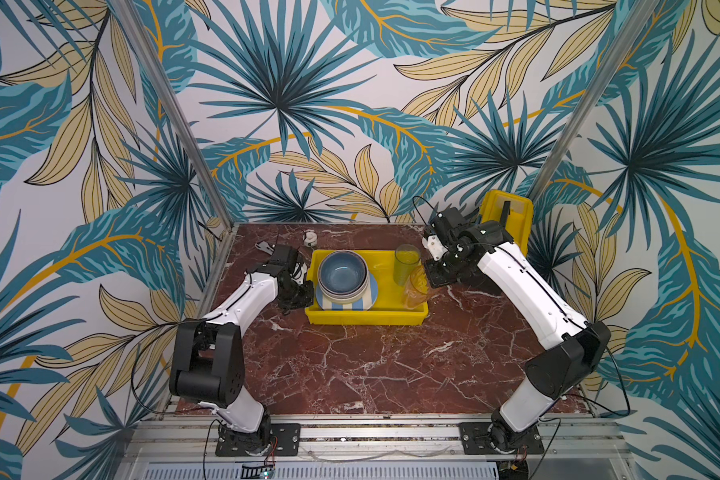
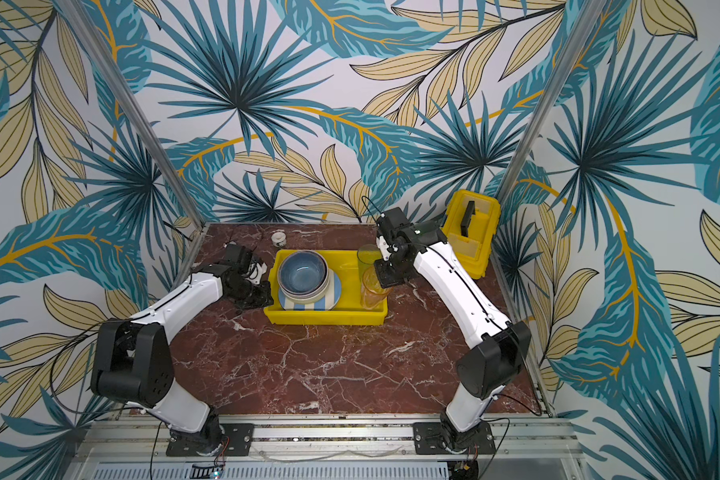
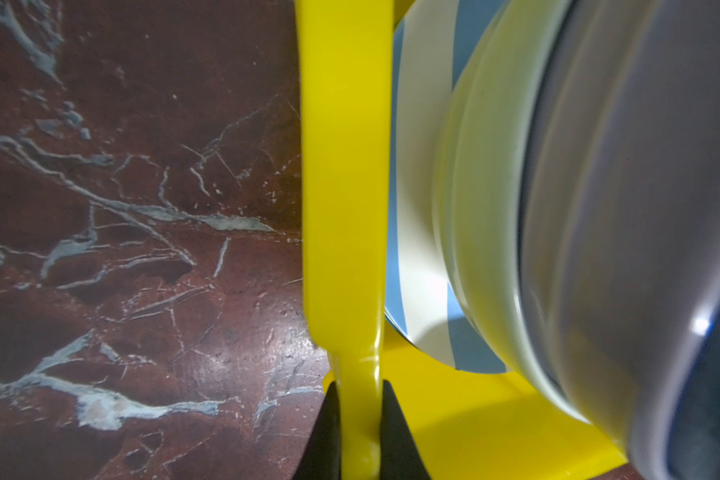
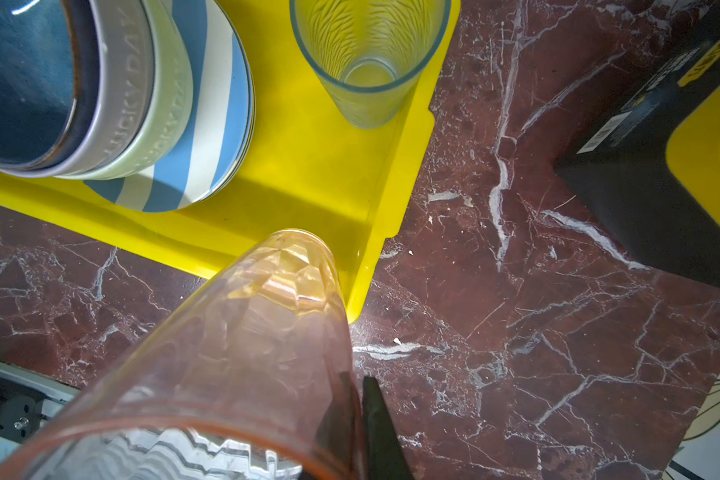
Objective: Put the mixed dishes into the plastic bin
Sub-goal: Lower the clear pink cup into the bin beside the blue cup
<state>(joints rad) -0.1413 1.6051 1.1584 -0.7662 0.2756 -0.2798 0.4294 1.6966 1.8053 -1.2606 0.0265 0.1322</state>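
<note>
The left gripper (image 3: 359,392) was clamped on the rim of the shallow yellow plastic bin (image 1: 366,316). The right gripper (image 4: 356,390) pinched a tilted pink-tinted clear plastic tumbler (image 4: 258,332).

Right pincer (image 2: 382,277) holds a tilted tumbler (image 2: 373,293) over the yellow bin (image 2: 325,319) beside stacked bowls (image 2: 303,274)

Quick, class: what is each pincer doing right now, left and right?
Left pincer: closed on the rim of the yellow bin.
Right pincer: closed on the wall of the orange-tinted tumbler.
</note>
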